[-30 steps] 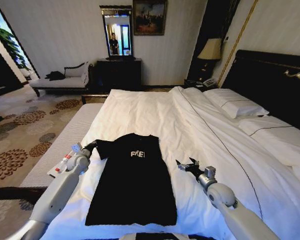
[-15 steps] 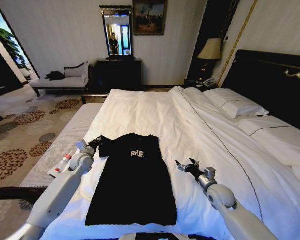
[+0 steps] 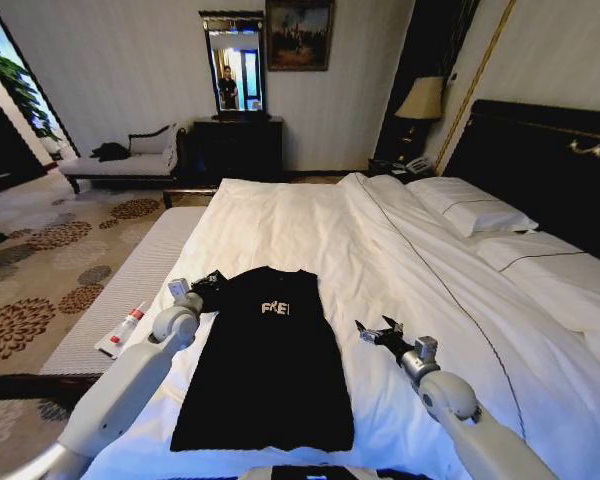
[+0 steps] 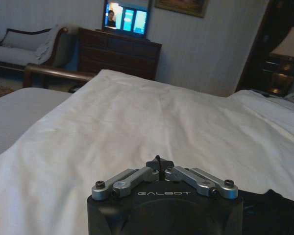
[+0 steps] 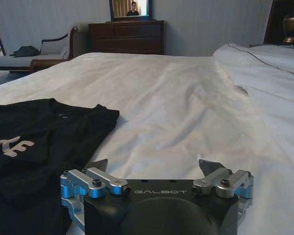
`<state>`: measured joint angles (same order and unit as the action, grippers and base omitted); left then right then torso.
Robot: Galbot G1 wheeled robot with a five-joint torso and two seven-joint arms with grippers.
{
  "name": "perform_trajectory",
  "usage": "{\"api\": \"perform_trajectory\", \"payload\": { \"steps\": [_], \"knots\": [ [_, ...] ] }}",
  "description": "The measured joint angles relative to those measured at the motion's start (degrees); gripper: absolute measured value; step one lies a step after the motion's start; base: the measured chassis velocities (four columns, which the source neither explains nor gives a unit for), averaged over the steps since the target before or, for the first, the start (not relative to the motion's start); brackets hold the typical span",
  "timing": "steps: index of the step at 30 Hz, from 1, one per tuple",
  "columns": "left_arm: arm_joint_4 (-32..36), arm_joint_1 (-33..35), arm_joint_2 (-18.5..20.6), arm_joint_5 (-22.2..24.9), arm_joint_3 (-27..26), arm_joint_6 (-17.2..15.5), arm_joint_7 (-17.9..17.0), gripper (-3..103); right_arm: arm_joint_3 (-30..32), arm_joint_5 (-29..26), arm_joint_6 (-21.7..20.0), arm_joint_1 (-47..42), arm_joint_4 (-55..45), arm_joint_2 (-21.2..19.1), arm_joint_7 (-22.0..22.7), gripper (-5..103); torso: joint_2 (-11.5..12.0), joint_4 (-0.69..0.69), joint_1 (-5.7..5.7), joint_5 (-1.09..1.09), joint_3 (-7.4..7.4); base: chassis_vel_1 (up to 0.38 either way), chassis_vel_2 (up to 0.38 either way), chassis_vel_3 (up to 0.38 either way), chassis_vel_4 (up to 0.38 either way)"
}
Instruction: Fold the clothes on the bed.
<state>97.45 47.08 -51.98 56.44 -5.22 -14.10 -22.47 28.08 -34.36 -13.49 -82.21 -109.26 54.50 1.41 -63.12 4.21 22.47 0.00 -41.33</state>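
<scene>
The black T-shirt is seen lying flat on the white duvet of the bed, chest up, with the white lettering in plain view. The hem lies nearest the robot and the collar farthest away.

The left claw is placed at the shirt's left shoulder, where the sleeve fabric is bunched and turned inward toward the chest. In the left wrist view the fingers of this claw are drawn together at their tips, and a thin sliver of dark fabric is seen pinched between them; the claw is clenched on the T-shirt, the rest of which lies just behind and to one side of it. Ahead of this claw, bare duvet stretches away to the far side of the bed.

The right claw is held just above the duvet, beside the shirt's right edge but apart from it. Its fingers are spread wide, and nothing is gripped. From this claw, the shirt lies on the side toward the left arm, with its folded sleeve nearest.
</scene>
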Motion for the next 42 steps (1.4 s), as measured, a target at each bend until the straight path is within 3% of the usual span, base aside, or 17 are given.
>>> {"api": "perform_trajectory", "payload": {
  "steps": [16, 42],
  "knots": [
    [0.1, -3.9, -0.2, -1.2, 7.0, 0.0, 0.1, 1, 1.3, 0.0, 0.3, -0.5, -0.1, 0.1, -0.2, 100, 0.0, 0.0, 0.0, 0.0, 0.0, 0.0, 0.0, 0.0, 0.0],
    [0.1, -3.9, 0.0, -8.0, 18.7, 0.3, 2.3, 1, 2.4, -0.3, 0.6, -1.0, 0.0, -0.3, -0.6, 100, 0.0, 0.0, 0.0, 0.0, 0.0, 0.0, 0.0, 0.0, 0.0]
  ]
}}
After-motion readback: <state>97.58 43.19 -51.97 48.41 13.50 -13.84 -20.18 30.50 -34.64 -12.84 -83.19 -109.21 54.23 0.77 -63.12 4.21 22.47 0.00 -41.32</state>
